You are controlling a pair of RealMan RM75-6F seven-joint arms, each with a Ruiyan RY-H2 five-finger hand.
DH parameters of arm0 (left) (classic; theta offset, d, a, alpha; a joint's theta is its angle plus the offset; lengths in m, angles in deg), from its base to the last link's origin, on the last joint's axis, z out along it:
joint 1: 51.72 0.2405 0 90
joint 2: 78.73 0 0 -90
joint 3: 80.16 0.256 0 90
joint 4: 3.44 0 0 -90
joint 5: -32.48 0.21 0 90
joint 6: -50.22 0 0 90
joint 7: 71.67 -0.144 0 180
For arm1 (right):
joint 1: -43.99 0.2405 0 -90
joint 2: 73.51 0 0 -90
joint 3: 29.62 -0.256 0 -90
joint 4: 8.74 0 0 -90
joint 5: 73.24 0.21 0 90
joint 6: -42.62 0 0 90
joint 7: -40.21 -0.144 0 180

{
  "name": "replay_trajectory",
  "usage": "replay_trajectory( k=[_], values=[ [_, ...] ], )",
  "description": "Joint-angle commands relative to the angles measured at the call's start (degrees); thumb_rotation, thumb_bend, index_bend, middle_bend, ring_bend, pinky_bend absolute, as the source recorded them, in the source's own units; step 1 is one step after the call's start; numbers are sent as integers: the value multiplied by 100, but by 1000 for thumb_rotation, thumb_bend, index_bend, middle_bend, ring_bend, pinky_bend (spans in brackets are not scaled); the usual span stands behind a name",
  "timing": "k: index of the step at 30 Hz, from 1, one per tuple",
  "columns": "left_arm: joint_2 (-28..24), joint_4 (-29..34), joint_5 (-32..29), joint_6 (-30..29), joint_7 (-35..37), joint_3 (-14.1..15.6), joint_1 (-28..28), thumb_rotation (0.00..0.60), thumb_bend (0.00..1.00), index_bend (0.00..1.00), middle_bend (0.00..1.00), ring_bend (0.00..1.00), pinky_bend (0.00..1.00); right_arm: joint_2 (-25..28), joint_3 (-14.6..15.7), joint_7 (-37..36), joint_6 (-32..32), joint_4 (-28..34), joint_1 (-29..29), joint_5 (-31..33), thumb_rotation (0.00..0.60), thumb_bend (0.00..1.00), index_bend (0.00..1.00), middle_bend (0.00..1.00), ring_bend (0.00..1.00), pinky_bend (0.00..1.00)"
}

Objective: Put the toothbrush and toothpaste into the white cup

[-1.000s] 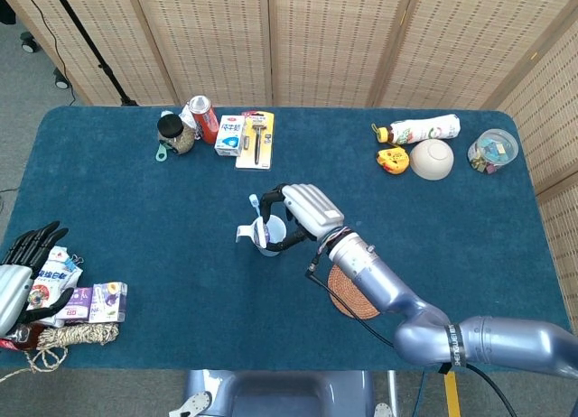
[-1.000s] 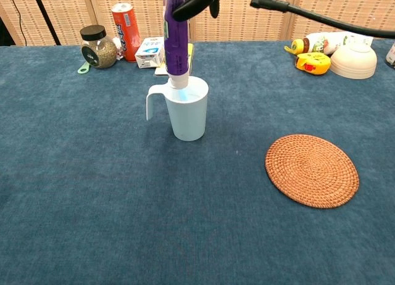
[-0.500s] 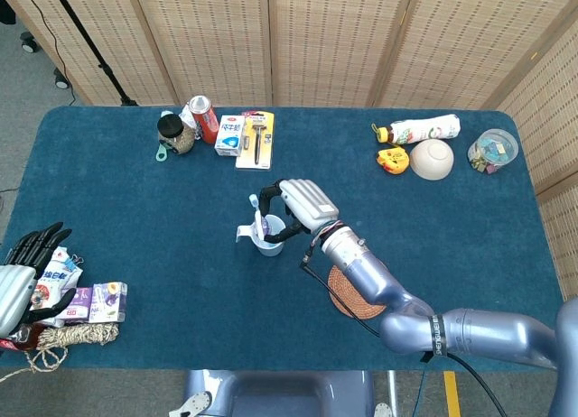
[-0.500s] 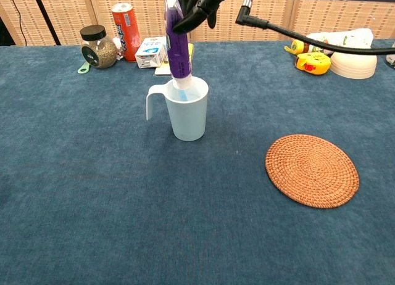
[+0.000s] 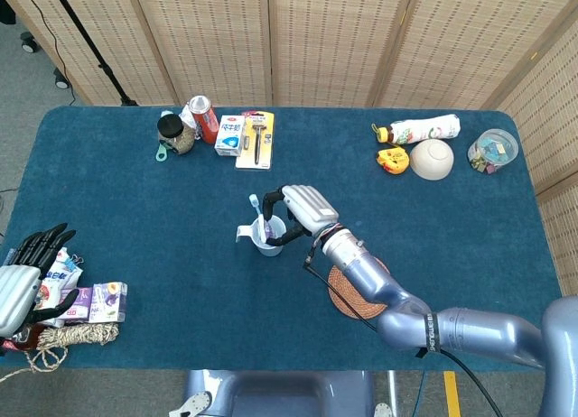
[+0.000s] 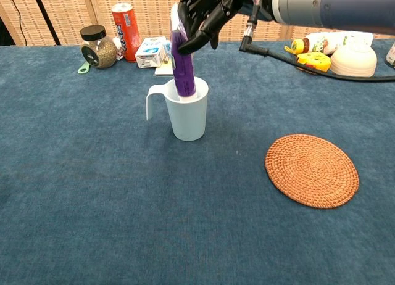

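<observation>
Purple toothpaste [image 6: 182, 66] stands cap-down inside the white cup [image 6: 188, 115], pinched by the right hand [image 6: 207, 13] fingers for release, apparently beside the toothbrush [image 5: 256, 211].

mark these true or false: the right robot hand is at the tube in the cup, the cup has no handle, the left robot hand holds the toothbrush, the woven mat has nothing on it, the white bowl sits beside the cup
1. The right robot hand is at the purple tube standing in the cup. True.
2. The cup has no handle. False: a handle sticks out on one side.
3. The left robot hand holds the toothbrush. False: that hand is at the table's near corner, and the toothbrush stands in the cup.
4. The woven mat has nothing on it. True.
5. The white bowl sits beside the cup. False: it is far off, near the back corner by the yellow toy.
</observation>
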Motion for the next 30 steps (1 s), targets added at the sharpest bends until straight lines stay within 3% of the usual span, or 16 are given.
replay_trajectory(
  k=[1, 17, 26, 30],
  values=[
    [-2, 9, -14, 17, -8, -2, -10, 600, 315, 0, 0, 0, 0, -131, 29, -137, 95, -199, -62, -123, 600, 300, 655, 517, 342, 514],
    [-13, 45, -27, 106, -57, 14, -51, 600, 315, 0, 0, 0, 0, -330, 111, -469, 299, -701, -252, -892, 600, 301, 626, 469, 266, 468],
    [-17, 40, -3, 125, -53, 27, -66, 600, 315, 0, 0, 0, 0, -269, 98, -851, 452, -772, -372, -1317, 600, 302, 433, 399, 204, 438],
    [-20, 43, 9, 120, -53, 35, -63, 600, 315, 0, 0, 0, 0, -250, 81, -926, 453, -776, -402, -1420, 600, 302, 394, 382, 189, 431]
  ],
)
